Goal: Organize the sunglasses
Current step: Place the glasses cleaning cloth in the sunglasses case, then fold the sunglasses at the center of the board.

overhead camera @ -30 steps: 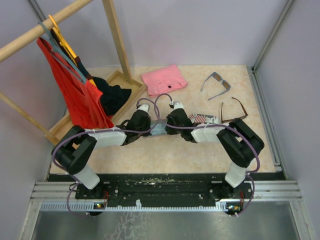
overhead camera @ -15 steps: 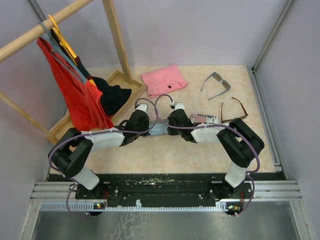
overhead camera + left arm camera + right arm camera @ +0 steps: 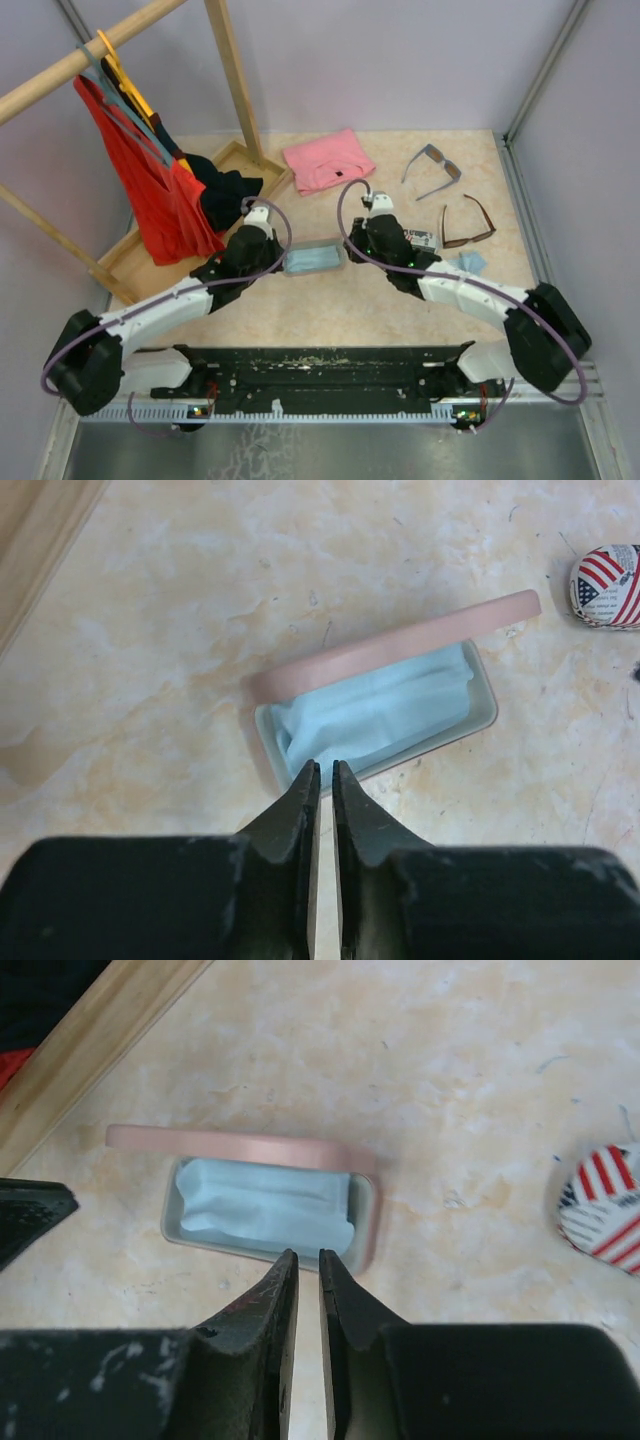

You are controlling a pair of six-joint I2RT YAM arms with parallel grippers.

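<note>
The table [image 3: 150, 630] is showing a matt, beige, stone-look top. At centre frame, the case [image 3: 400, 645] is looking like smooth, matt pink plastic, and the cloth [image 3: 380, 715] inside it is lying soft and creased. The left gripper [image 3: 324, 768] and right gripper [image 3: 307, 1255] are showing scuffed, matt black plastic. At upper left, the rack [image 3: 232, 70] is showing bare wood and the garment [image 3: 140, 180] is hanging as thin red fabric.
</note>
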